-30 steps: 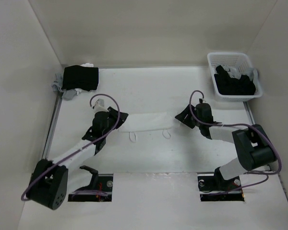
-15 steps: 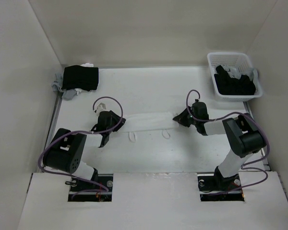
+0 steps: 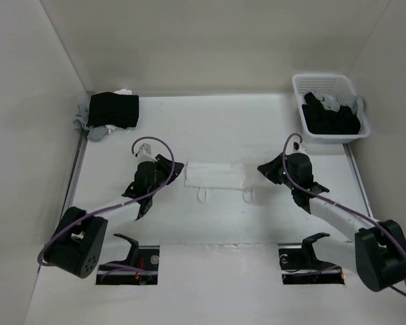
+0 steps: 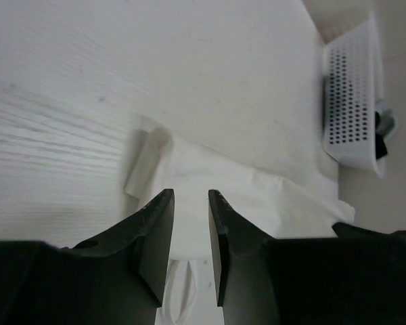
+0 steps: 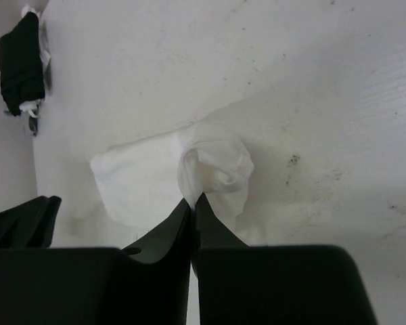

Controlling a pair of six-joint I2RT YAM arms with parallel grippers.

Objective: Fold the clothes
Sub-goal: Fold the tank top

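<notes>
The clothes [image 3: 215, 175] are one thin white garment lying as a short flat band in the middle of the table, with two thin loops [image 3: 206, 195] at its near edge. My left gripper [image 3: 169, 166] sits just left of it. In the left wrist view that gripper [image 4: 191, 196] is open with nothing between its fingers, and the clothes [image 4: 271, 196] lie ahead with a small flap turned over at the left end. My right gripper [image 3: 260, 167] is at the right end. In the right wrist view it [image 5: 193, 198] is shut, pinching a bunched-up fold of the clothes [image 5: 142, 179].
A black folded stack [image 3: 114, 110] with grey and white pieces lies at the back left corner, also seen as the black stack [image 5: 20, 64]. A white basket [image 3: 335, 137] holding dark garments [image 3: 331, 116] stands at the back right; the basket [image 4: 352, 101] shows there too. White walls surround the table.
The right gripper has gone from open to shut and shifted right. The garment now looks shorter, its left edge further right, and the left gripper stands off that edge.
</notes>
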